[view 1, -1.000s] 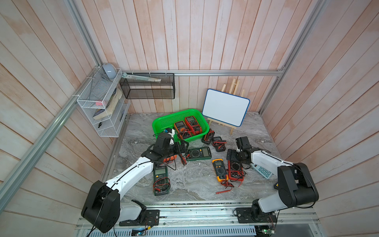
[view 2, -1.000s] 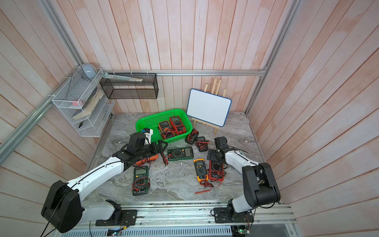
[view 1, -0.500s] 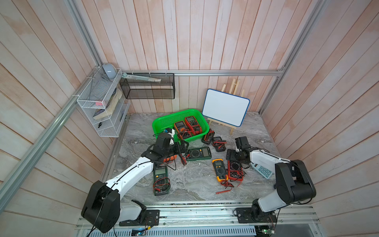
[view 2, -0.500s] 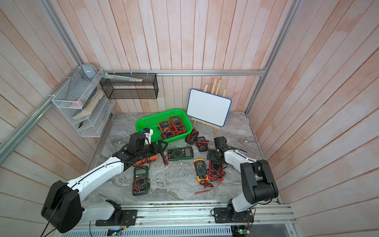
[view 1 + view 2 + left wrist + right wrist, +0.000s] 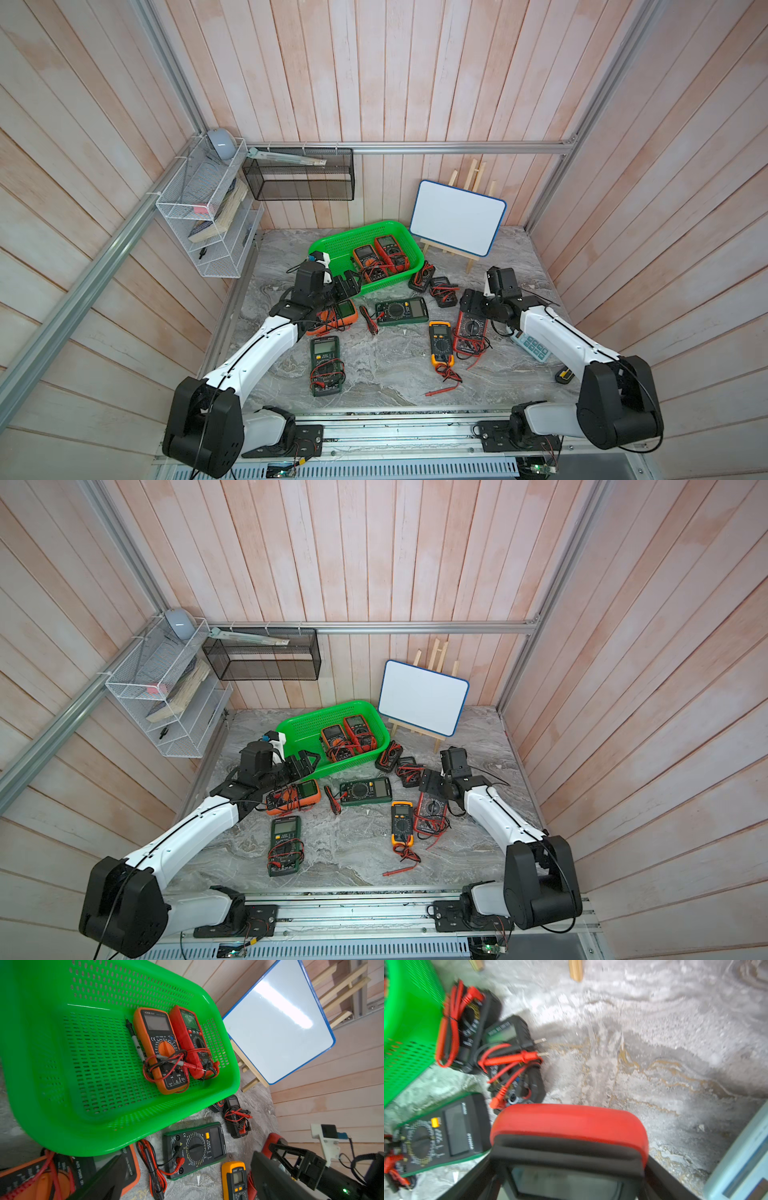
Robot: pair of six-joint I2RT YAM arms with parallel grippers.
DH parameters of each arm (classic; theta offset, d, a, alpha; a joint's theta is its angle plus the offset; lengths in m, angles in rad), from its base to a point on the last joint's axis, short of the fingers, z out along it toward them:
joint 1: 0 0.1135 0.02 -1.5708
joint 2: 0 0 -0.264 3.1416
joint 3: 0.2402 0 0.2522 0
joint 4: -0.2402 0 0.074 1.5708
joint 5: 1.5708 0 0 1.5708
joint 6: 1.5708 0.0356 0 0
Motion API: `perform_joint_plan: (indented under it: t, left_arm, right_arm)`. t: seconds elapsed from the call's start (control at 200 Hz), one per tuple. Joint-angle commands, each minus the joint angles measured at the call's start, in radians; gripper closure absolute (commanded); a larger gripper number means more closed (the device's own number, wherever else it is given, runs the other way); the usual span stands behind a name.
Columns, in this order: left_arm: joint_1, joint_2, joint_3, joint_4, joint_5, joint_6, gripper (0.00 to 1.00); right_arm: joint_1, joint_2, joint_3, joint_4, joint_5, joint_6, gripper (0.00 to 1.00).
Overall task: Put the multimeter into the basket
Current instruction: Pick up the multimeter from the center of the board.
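The multimeter we take to be in hand is the red-cased multimeter (image 5: 471,332). It is being lifted from the table (image 5: 395,374), off to the right of the basket (image 5: 345,243), with its screen end toward the back wall and its red leads (image 5: 469,349) coiled over the lower half. The right tool (image 5: 473,302) sits over that screen end, probably because it is the bare part of the case, clear of the wires. In the right wrist view the fingers (image 5: 475,1182) flank the case, one along each long side, and stand wide because the case is wide. The pads press on it now, and the meter looks to be coming up off the table. Between it and the basket lie a dark green meter (image 5: 402,311) and two small black meters (image 5: 432,282), so we judge the carry must rise over them and over the rim. The basket stands at the back, left of centre. An orange meter (image 5: 365,255) and a second red meter (image 5: 388,249) are packed side by side toward its right end, which leaves bare floor on the left for the next one. The left tool (image 5: 348,286) hovers just beside the basket's near corner, above an orange multimeter (image 5: 343,311) on the table. Its jaws are spread and hold nothing, and we guess it is placed there for that meter.
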State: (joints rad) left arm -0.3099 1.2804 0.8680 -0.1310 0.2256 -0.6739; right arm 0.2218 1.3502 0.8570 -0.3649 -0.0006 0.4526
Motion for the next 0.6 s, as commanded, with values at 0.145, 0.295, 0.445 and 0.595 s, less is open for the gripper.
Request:
perform_joint_plan:
  t: [0.145, 0.295, 0.445, 0.595]
  left_arm:
    - [0.046, -0.024, 0.04, -0.004, 0.011, 0.015, 0.0]
    - [0.046, -0.023, 0.043, -0.007, 0.008, 0.02, 0.0]
    - [0.045, -0.013, 0.043, 0.003, 0.014, 0.02, 0.0]
    - [0.046, -0.009, 0.05, 0.004, 0.019, 0.026, 0.0]
  right_arm:
    - [0.008, -0.025, 0.068, -0.005, -0.01, 0.013, 0.73]
    - [0.008, -0.063, 0.069, 0.001, 0.018, 0.011, 0.79]
    - [0.008, -0.097, 0.074, -0.002, 0.027, 0.006, 0.8]
    - [0.008, -0.121, 0.096, -0.015, 0.036, 0.008, 0.8]
